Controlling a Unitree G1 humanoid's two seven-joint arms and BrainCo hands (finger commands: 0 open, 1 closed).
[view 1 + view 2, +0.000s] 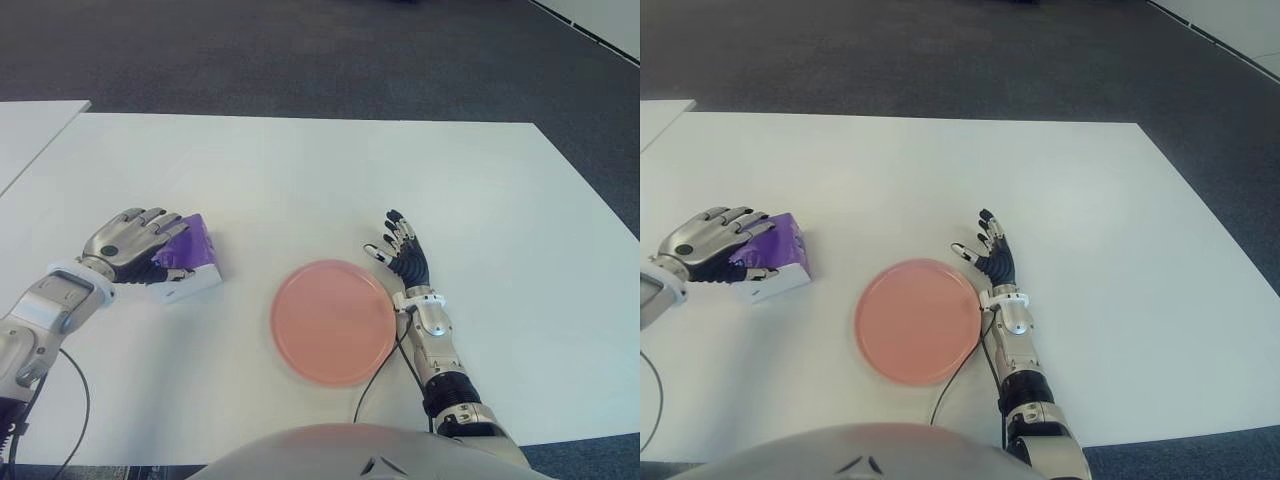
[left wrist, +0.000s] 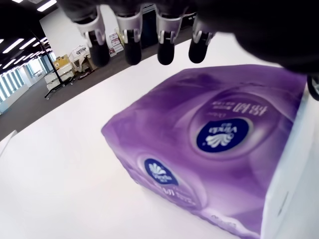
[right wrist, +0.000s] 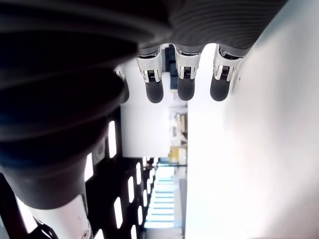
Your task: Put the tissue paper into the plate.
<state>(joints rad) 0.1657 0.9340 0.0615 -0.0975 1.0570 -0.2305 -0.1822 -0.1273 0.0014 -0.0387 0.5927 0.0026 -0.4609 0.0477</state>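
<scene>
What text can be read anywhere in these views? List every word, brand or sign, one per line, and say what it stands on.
"Vinda": white lettering in the blue oval emblem on the top face of the purple tissue pack under the left hand.
"Vinda": a second blue emblem on the pack's side face.
White Chinese characters above the top emblem: too blurred to read.
Small print below the side emblem: too small to read.
The pink plate, table and right hand carry no text.

You see a purple tissue pack [image 1: 190,252] with white side panel and blue-and-white round logos, near the white table's [image 1: 300,170] left edge. Plate [image 1: 333,322]: plain salmon pink. Both hands: silver with black fingertips.
</scene>
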